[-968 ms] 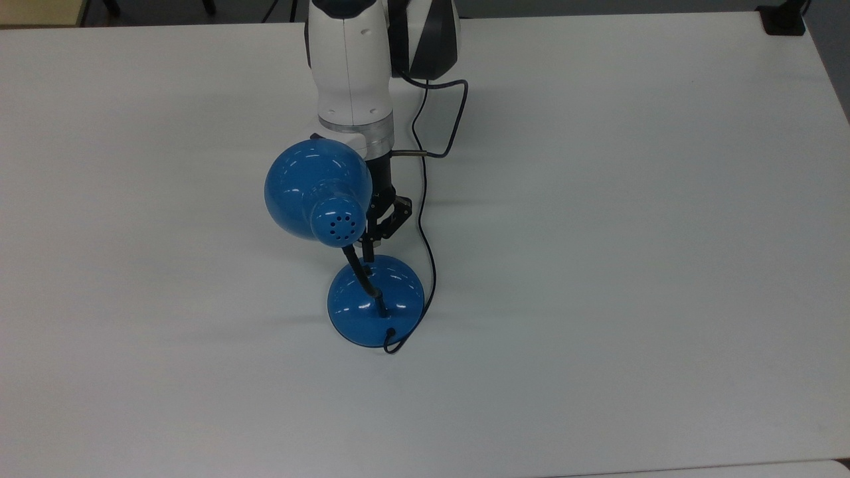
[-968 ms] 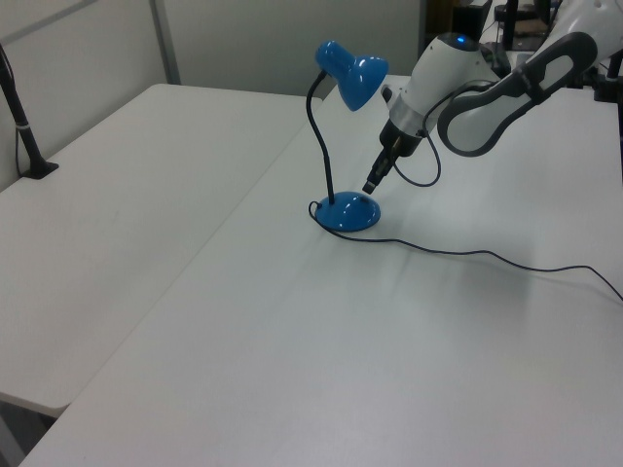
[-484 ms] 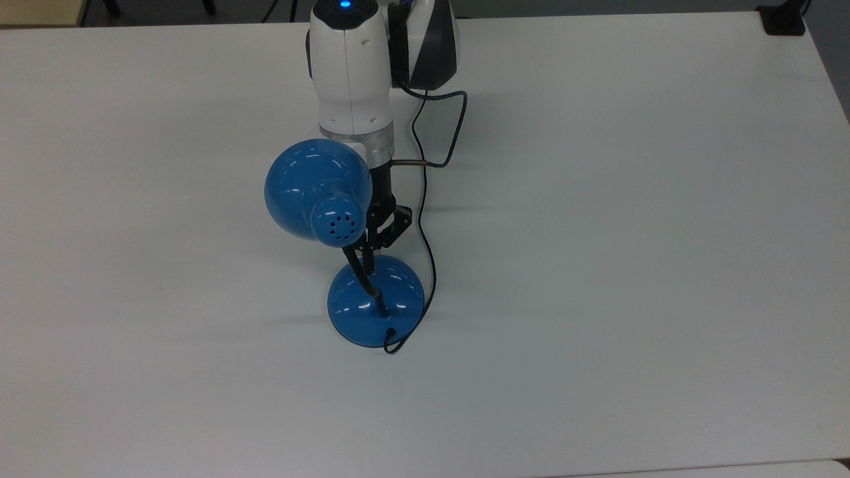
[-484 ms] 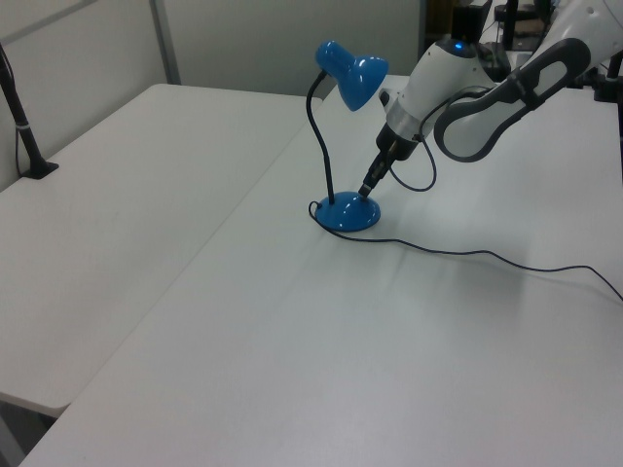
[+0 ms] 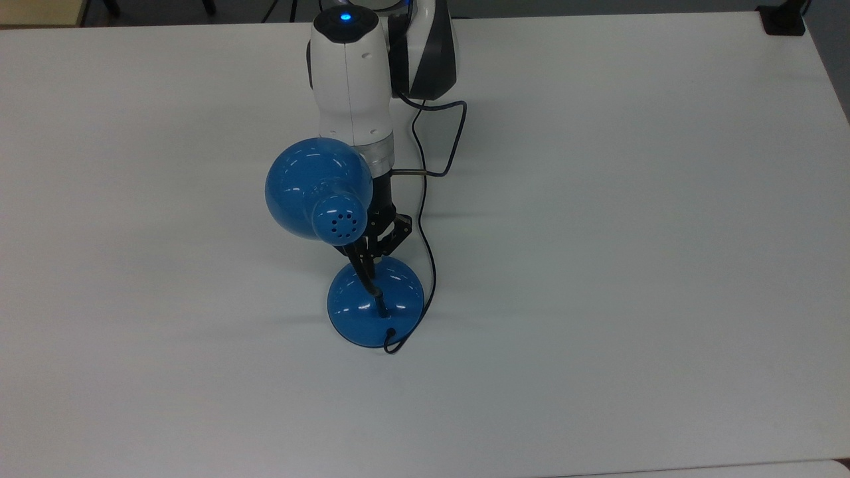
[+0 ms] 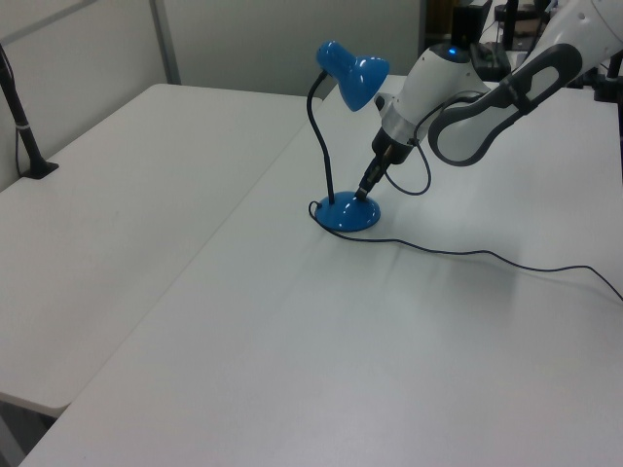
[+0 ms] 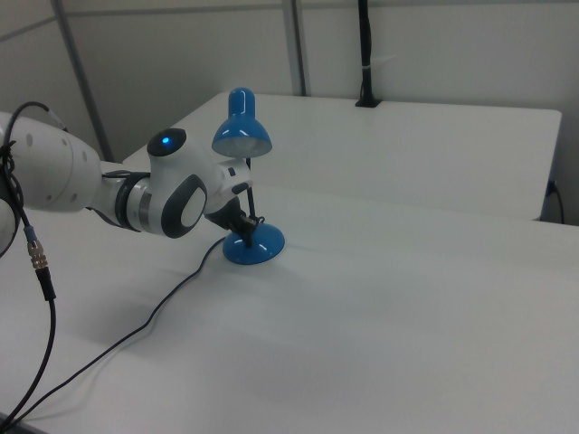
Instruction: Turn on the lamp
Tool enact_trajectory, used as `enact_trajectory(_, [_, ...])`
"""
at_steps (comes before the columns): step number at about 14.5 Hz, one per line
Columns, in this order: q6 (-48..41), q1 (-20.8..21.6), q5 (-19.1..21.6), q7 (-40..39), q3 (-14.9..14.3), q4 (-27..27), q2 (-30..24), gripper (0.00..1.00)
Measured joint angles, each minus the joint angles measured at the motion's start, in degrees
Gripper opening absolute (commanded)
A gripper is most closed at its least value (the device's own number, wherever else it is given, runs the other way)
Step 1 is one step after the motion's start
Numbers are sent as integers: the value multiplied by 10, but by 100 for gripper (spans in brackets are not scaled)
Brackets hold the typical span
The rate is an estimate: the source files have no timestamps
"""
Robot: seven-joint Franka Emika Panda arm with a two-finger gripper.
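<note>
- Since a moment ago, the gripper [image 5: 369,260] has come lower and now its tip sits right at the top of the lamp's round base [image 5: 376,309], where before it hung a little above it.
- Going from the top view's left to its right: first comes bare white table [image 5: 133,265], then the lamp [image 5: 319,196], then the arm [image 5: 350,73] and its thin black cord [image 5: 425,226], then more bare table.
- The lamp stands upright near the middle of the table. Its round shade leans over toward the top view's left, and its black bendy neck [image 6: 313,126] goes up from the base.
- The lamp's own cord [image 6: 467,255] runs off across the table toward the left view's right.
- The gripper's two fingers look pressed close together, holding nothing, like a pointing stick.
- No glow can be seen at the shade in the right view [image 7: 242,136], so the lamp looks like it is off.
- The step in hand looks like pushing the switch on the base. The switch itself is too small to make out.
- Next, the arm likely needs a small, soft push down. Too hard a push, or one from the side, could slide or tip the lamp.
</note>
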Motion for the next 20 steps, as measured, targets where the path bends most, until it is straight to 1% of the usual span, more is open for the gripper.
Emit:
enact_trajectory(18, [11,-1,0,0,0,1,6,0])
enact_trajectory(20, [-5,-4,0,0,-3,1,1,0])
